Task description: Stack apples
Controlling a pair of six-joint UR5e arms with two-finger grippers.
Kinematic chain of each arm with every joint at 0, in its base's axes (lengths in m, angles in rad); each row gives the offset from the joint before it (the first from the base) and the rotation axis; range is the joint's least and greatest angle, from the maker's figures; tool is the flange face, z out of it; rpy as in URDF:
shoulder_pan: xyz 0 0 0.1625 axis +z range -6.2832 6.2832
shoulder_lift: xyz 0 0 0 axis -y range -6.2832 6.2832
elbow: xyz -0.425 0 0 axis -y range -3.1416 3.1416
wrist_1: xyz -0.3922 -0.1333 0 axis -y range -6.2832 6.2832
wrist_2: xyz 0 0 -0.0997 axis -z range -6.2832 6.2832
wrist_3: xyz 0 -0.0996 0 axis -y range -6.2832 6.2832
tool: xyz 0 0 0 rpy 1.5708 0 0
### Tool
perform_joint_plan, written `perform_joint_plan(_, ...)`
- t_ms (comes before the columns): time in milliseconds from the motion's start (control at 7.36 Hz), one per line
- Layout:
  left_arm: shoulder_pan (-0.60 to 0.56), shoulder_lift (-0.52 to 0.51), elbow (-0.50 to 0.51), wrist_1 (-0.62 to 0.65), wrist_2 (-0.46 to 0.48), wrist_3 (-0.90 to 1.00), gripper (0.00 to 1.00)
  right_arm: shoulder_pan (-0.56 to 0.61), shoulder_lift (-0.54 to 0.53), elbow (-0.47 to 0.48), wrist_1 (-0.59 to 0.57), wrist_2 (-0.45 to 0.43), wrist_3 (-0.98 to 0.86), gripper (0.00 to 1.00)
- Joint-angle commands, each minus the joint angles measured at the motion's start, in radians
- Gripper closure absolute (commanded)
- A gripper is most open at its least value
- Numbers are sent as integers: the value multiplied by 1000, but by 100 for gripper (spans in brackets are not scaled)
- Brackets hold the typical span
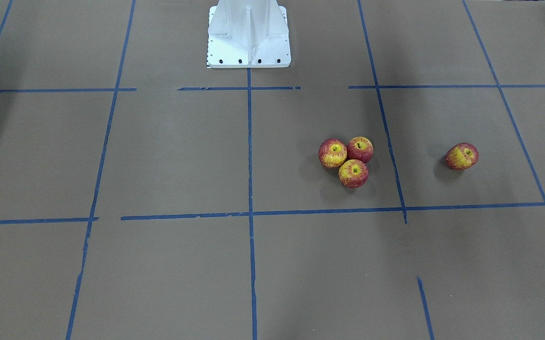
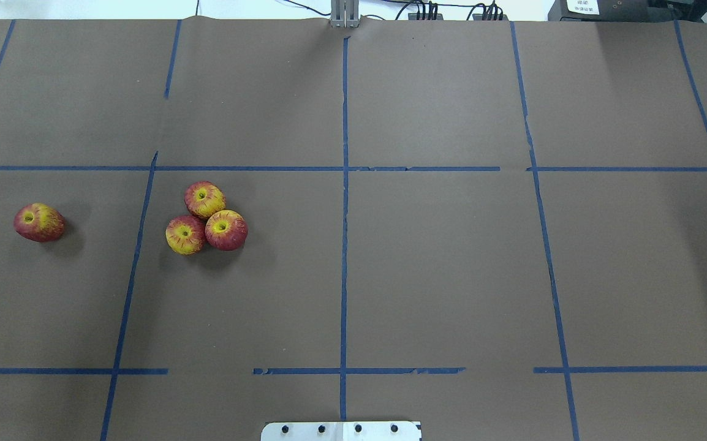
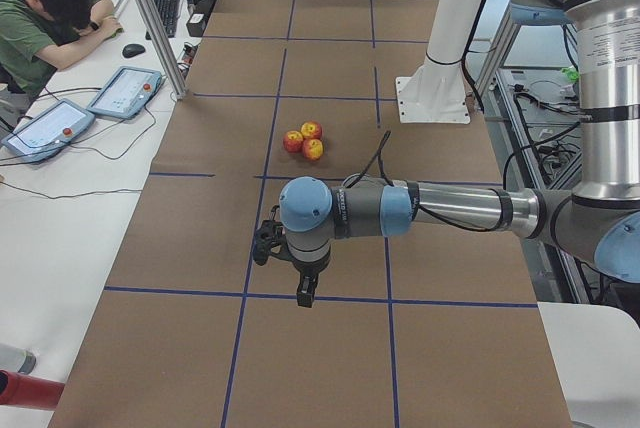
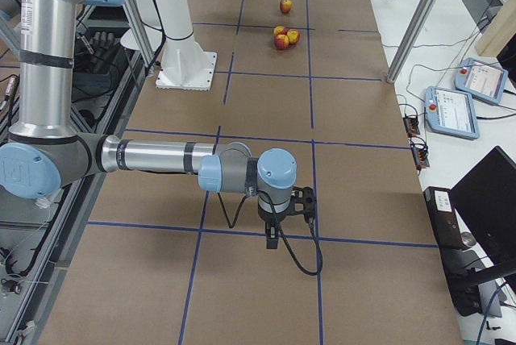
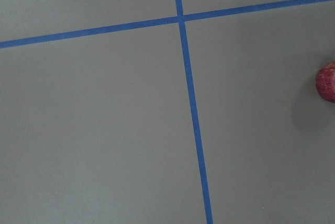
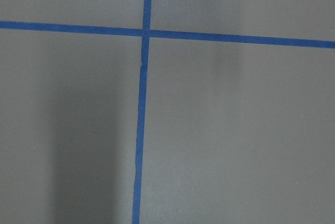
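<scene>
Three apples, red streaked with yellow, sit touching in a cluster on the brown table: [image 1: 333, 152], [image 1: 360, 149], [image 1: 353, 173]; in the overhead view they are at left centre [image 2: 204, 199]. The fourth apple [image 1: 462, 156] lies alone, tilted, further to the robot's left [image 2: 38, 222]. Its red edge shows in the left wrist view [image 5: 327, 81]. My left gripper [image 3: 305, 293] hangs above the table near that apple, seen only in the left side view. My right gripper [image 4: 272, 240] hangs over the table's far other end. I cannot tell whether either is open or shut.
The white robot pedestal [image 1: 249, 35] stands at the table's back middle. Blue tape lines [image 2: 344, 245] divide the brown surface into squares. An operator [image 3: 45, 18] and tablets [image 3: 125, 93] are at a side desk beyond a metal post [image 3: 150, 18].
</scene>
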Motion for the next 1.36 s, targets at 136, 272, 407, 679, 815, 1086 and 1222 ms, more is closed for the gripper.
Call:
perform_joint_plan(136, 0, -8, 0, -2, -2, 2, 0, 0, 0, 0, 0, 0, 0, 0)
perform_joint_plan(272, 0, -28, -8, -29, -2, 3, 0, 0, 0, 0, 0, 0, 0, 0)
perform_joint_plan(407, 0, -33, -8, -66, 6, 5, 0, 0, 0, 0, 0, 0, 0, 0)
perform_joint_plan(679, 9, -43, -14, -106, 0, -3, 0, 0, 0, 0, 0, 0, 0, 0)
perform_joint_plan(815, 27, -45, -14, -186, 0, -2, 0, 0, 0, 0, 0, 0, 0, 0)
perform_joint_plan(1086, 166, -45, -4, -395, 8, -346, 0, 0, 0, 0, 0, 0, 0, 0)
perform_joint_plan(1222, 260, -43, 13, -529, 15, -527, 0, 0, 0, 0, 0, 0, 0, 0)
